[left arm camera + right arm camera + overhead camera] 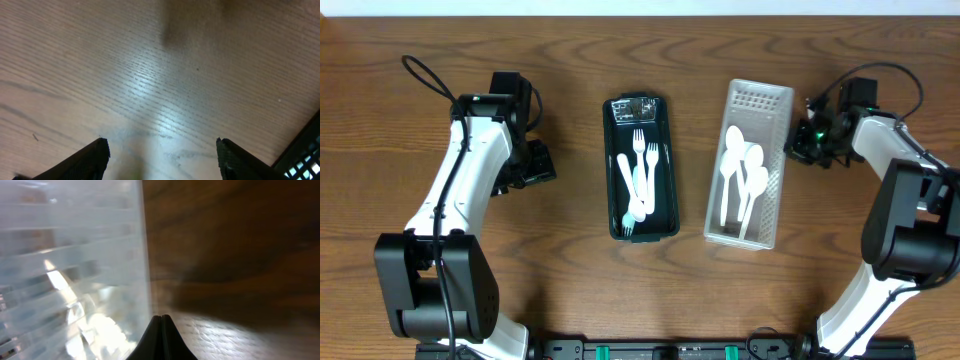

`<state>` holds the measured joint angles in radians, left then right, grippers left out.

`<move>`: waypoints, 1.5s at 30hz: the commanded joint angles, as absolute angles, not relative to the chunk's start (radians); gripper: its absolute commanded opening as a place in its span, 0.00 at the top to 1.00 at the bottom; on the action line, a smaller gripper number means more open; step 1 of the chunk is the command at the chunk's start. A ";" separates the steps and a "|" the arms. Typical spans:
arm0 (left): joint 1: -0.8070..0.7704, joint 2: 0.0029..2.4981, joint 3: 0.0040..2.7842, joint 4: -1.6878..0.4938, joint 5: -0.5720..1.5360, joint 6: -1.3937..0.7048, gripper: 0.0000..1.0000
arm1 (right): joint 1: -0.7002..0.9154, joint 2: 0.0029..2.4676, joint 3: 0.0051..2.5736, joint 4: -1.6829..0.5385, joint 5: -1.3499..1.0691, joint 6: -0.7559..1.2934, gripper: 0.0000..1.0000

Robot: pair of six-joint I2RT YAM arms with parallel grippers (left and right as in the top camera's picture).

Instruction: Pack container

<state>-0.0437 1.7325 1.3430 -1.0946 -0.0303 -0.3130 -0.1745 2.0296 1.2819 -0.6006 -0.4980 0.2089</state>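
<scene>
When seen from overhead, the dark tray (643, 225) with the forks (638, 180) lies in the middle of the table (570, 270). The clear bin (760, 95) with the spoons (740, 175) stands near it on the right. Both have their long axis running away from the robot. The right gripper (808, 140) is just beside the bin's right wall, toward its far end, so the spoons lie to its left and this arm is the nearer one to them. The left gripper (532, 165) is near the tray's left side but apart from it. This view does not show how the jaws stand.

In the left wrist view, the left gripper (161, 152) is spread wide over bare wood and holds nothing.

In the right wrist view, the right gripper (161, 327) has its fingers pressed together with nothing between them. The clear bin (75, 255) fills the left half with its slotted wall. I judge this gripper must open and pass over that wall to reach a spoon.
</scene>
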 commanded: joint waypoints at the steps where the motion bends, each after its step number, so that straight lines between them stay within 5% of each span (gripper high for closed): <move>1: -0.041 1.728 1.328 -1.082 -0.020 -0.299 0.28 | -0.141 2.056 1.287 -0.588 -0.588 0.231 0.99; 20: -0.041 1.728 1.327 -1.061 0.014 -0.299 0.27 | -0.038 2.056 1.288 -0.470 -0.691 0.236 0.93; 26: -0.011 1.694 1.344 -1.096 0.006 -0.210 0.26 | -0.106 2.038 1.324 -0.564 -0.605 0.226 0.99; 33: 0.080 1.474 1.464 -1.174 0.007 -0.187 0.21 | -0.254 1.889 1.503 -0.808 -0.586 0.067 0.99; 42: 0.089 1.057 1.472 -1.171 0.006 -0.026 0.10 | -0.244 1.484 1.594 -0.924 -0.385 -0.092 0.98; 45: 0.089 0.954 1.472 -1.178 -0.028 -0.026 0.07 | -0.244 1.343 1.594 -0.927 -0.384 -0.092 0.89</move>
<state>0.0883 1.0145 1.4685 -1.1694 0.0143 -0.0711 -0.2485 1.4357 1.5894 -0.9173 -0.4183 -0.0418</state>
